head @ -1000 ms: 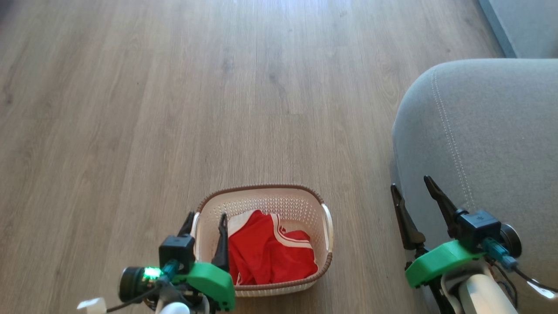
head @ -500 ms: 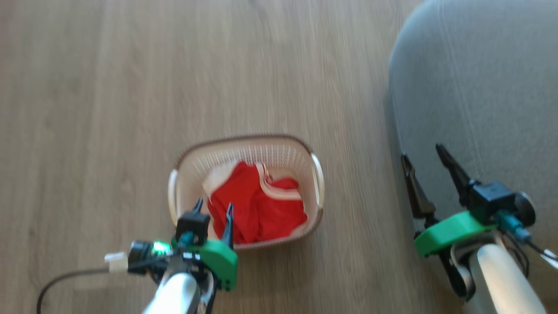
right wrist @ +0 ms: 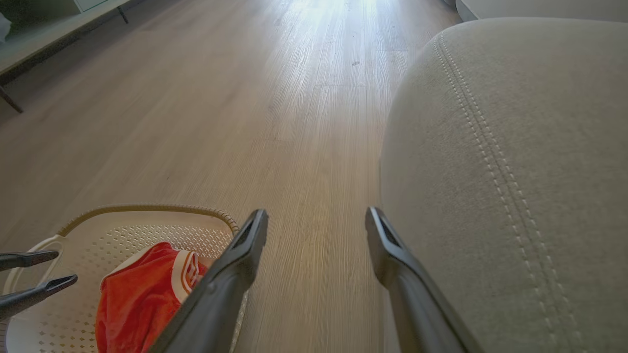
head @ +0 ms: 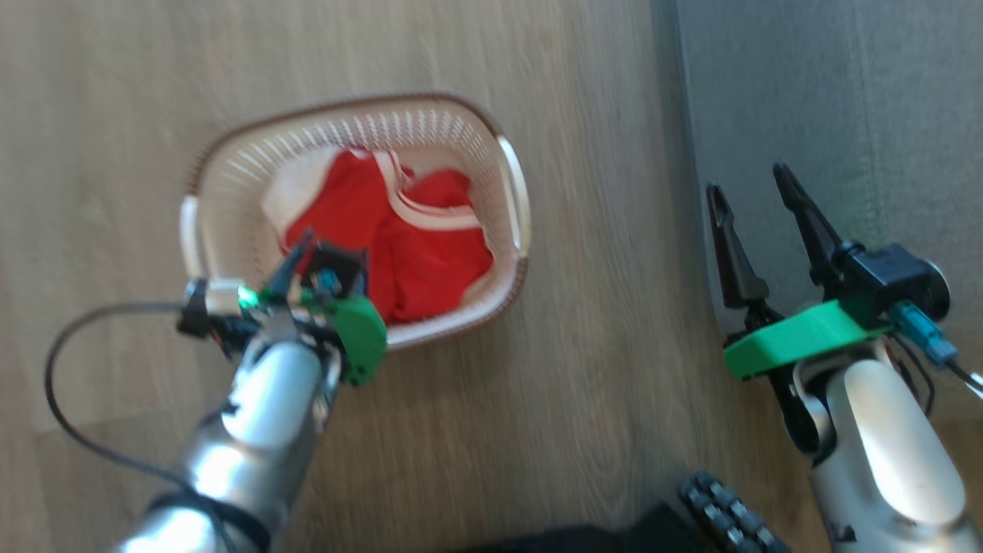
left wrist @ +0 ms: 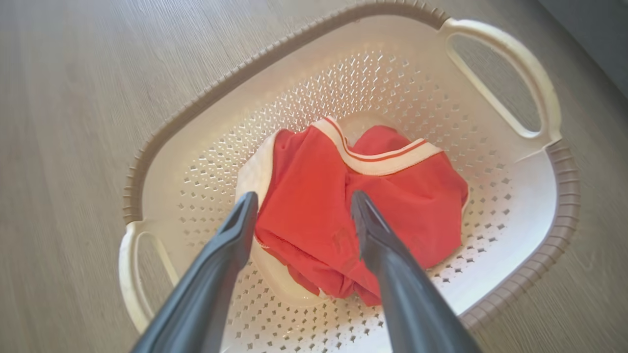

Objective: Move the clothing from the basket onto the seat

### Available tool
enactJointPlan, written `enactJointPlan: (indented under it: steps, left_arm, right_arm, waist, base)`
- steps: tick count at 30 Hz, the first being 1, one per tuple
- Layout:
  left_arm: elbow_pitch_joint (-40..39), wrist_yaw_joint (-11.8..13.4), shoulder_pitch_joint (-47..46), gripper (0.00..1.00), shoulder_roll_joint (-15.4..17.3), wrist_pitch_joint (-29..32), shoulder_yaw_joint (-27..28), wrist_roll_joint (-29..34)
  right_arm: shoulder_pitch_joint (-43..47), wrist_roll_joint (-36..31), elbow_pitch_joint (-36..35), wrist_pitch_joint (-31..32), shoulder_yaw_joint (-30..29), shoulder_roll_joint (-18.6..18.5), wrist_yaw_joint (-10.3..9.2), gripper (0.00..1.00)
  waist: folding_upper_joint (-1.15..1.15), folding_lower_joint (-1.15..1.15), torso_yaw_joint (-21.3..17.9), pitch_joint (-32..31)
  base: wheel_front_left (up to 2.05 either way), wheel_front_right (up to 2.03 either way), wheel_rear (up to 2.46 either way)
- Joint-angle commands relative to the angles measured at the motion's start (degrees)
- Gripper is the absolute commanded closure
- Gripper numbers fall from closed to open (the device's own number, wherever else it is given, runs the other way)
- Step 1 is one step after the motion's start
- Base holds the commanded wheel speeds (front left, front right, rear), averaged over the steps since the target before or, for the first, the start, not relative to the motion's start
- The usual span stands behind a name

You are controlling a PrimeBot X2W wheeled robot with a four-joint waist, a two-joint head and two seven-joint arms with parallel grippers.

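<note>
The cream perforated basket (head: 230, 165) with a brown rim stands on the floor, and the red clothing (head: 415, 253) with white striped trim is bunched inside it. My left gripper (head: 330, 250) hangs open just above the pile. In the left wrist view its two dark fingers (left wrist: 230, 245) straddle the red clothing (left wrist: 309, 166) inside the basket (left wrist: 392, 83), gripping nothing. My right gripper (head: 746, 180) is open and empty beside the edge of the grey seat (head: 829, 92). The right wrist view shows that gripper (right wrist: 316, 213) between the basket (right wrist: 147, 230) and the seat (right wrist: 515, 147).
Wood flooring (head: 576, 399) surrounds the basket. A black cable (head: 57, 384) loops off my left wrist. A dark treaded part of my base (head: 722, 507) sits at the bottom edge. Low furniture (right wrist: 49, 29) stands far off to the left.
The head camera has tilted down, shifting the whole picture. My left gripper has reached from the basket's near left corner to over the clothing. The right gripper stays open by the seat.
</note>
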Motion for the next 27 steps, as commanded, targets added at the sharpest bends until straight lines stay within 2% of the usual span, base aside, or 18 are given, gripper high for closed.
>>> enactJointPlan:
  steps: [1,9,13,16,19,22,27]
  left_arm:
    - [1.3,-0.4,-1.4,0.0,1.2,-0.7,1.2,0.0]
    - [11.2,-1.4,-11.2,0.0,4.1,-0.7,0.2,1.3]
    - [13.9,-3.7,-14.2,0.0,5.8,-0.4,-0.1,1.1]
    - [14.7,-4.4,-15.5,0.0,6.6,0.3,-0.3,1.1]
    - [15.4,-5.8,-16.9,0.0,7.8,2.5,-1.2,1.6]
    - [15.9,-5.6,-18.0,0.0,9.2,5.6,-2.5,2.7]
    - [16.1,-3.3,-19.1,0.0,11.6,10.0,-4.0,4.1]
  right_arm:
    - [0.0,0.5,-1.8,-0.5,1.5,0.2,-0.01,0.0]
    - [-2.4,2.4,-1.5,-0.5,5.7,1.9,-0.01,0.0]
    - [-3.2,3.1,-0.9,-0.5,6.0,2.6,-0.01,0.0]
    - [-3.6,3.6,-0.5,-0.5,6.5,3.1,-0.01,0.0]
    - [-4.2,4.2,-0.1,-0.5,7.7,3.7,-0.01,0.0]
    - [-4.8,4.9,0.2,-0.5,8.1,4.1,-0.01,0.0]
    - [-5.3,5.8,0.3,-0.5,9.0,4.5,-0.01,0.0]
  waist:
    - [0.0,-0.02,-3.9,5.8]
    - [0.0,-0.02,-9.2,11.8]
    - [0.0,-0.02,-11.6,14.2]
    - [0.0,-0.02,-12.5,15.2]
    - [0.0,-0.02,-14.1,16.4]
    - [0.0,-0.02,-15.4,17.4]
    - [0.0,-0.02,-17.1,18.4]
  base:
    - [0.0,0.0,0.0]
    - [0.0,0.0,0.0]
    - [0.0,0.0,0.0]
    - [0.0,0.0,0.0]
    - [0.0,0.0,0.0]
    - [0.0,0.0,0.0]
    - [0.0,0.0,0.0]
